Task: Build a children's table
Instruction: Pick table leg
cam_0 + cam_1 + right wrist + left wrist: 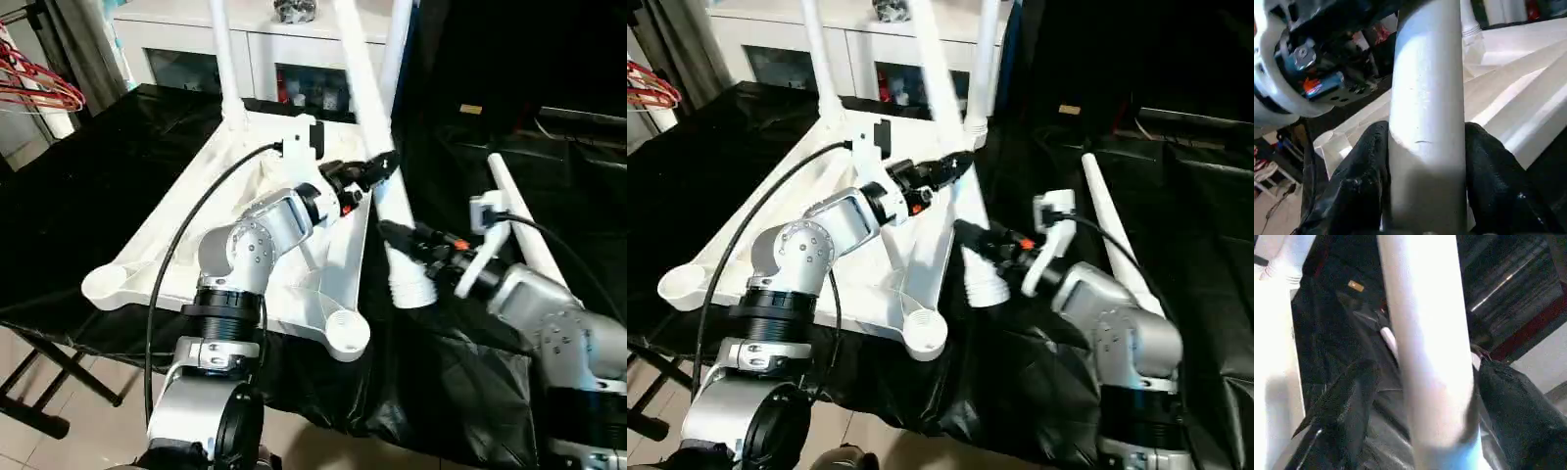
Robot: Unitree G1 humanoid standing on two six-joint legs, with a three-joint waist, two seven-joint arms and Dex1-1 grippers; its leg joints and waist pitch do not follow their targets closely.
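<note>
Right gripper clamped on one smooth white tapered tube leg point(377, 191)

Left gripper point(377, 171) still open around it higher up, right gripper point(397, 235) near its ribbed end, beside the upturned glossy white plastic tabletop's point(196, 240) edge.

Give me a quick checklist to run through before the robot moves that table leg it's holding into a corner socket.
1. Right gripper shut on the held leg: ok, a finger on each side.
2. Left gripper gripping the same leg higher up: not yet, its fingers are still open around it.
3. Leg's threaded end over a socket: not ok, it hangs off the table top, above the black cloth.
4. Near corner socket empty: ok.
5. Two far legs seated upright: ok.
6. Spare leg out of the way: ok.
</note>
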